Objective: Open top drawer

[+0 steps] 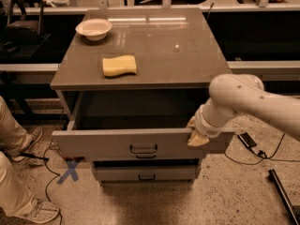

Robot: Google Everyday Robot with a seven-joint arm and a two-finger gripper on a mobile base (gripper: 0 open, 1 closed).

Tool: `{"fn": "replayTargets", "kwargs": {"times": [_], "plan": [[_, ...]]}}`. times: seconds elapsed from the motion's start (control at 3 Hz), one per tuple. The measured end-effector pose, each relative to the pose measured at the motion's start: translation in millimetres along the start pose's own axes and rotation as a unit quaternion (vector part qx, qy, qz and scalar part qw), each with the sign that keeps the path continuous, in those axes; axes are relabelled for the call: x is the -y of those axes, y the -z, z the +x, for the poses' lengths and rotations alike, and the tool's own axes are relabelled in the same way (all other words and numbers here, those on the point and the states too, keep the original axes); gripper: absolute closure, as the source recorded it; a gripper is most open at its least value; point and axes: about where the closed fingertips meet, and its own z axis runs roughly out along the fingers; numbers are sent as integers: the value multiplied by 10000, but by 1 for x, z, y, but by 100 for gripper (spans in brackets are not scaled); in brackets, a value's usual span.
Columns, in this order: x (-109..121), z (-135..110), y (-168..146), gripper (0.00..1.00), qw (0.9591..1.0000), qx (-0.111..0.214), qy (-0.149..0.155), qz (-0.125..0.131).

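The top drawer (112,144) is a wide grey drawer with a small black bar handle (144,149) at its centre. It stands pulled out from the grey cabinet (154,41), with its dark inside showing. My gripper (196,136) is at the right end of the drawer front's top edge, touching it, on the end of my white arm (243,100) that reaches in from the right. A narrower grey drawer (145,174) shows below, closed. The middle drawer is mostly hidden under the open one.
A white bowl (93,28) and a yellow sponge (119,65) lie on the cabinet top. A person's legs and shoes (18,191) are at the left. A blue tape cross (69,171) and cables lie on the floor. A black bar (283,193) is at the lower right.
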Motion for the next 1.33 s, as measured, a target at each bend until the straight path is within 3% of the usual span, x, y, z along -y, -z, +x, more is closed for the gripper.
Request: {"fn": "replayTargets", "kwargs": {"times": [0.33, 0.67, 1.33], "plan": [[-4, 1, 1, 97, 10000, 27, -9, 41], [-4, 1, 1, 80, 10000, 27, -9, 41], [-5, 0, -1, 31, 10000, 26, 1, 12]]}}
